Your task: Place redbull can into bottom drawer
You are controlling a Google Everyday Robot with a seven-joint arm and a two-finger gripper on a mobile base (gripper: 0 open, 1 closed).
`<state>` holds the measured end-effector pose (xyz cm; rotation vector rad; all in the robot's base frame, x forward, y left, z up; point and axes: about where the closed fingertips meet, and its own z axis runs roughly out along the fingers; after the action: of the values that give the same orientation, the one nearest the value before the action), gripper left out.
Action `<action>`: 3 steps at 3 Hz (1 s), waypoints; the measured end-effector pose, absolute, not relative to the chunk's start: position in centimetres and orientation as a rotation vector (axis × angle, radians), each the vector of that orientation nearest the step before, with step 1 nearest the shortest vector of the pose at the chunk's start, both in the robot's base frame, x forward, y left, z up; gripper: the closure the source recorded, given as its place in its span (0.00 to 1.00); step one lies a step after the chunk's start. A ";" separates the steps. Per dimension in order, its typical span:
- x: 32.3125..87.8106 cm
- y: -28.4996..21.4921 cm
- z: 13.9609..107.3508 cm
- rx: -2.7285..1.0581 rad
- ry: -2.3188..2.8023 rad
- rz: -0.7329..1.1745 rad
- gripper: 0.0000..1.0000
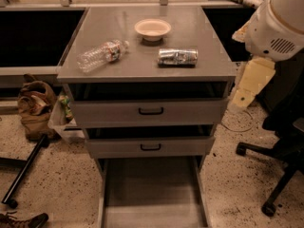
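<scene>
The redbull can (177, 57), slim, shiny silver with dark markings, is lying on its side at upper centre on the smooth grey cabinet top (204, 30). The pale cream gripper (250, 83) is hanging at the right edge, well apart from the can; how far open, I cannot tell. The bottom drawer (152, 194), a flat grey tray, is standing open at bottom centre.

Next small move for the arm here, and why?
Probably swing the arm in over the grey cabinet top toward the slim silver can with dark bluish print. It lies on its side, untouched, near the right front edge; the bottom grey drawer tray is already pulled out. The gripper is in view, with white and cream arm segments showing right of the cabinet.
</scene>
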<state>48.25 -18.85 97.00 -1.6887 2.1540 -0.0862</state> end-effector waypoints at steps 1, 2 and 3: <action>53.2 -17.3 96.4 -1.634 2.097 -0.066 0.00; 57.8 -16.3 95.2 -1.592 2.047 -0.009 0.00; 60.4 -15.7 93.3 -1.615 1.992 0.104 0.00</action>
<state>60.36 -15.73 93.26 -1.6151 1.9915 0.1038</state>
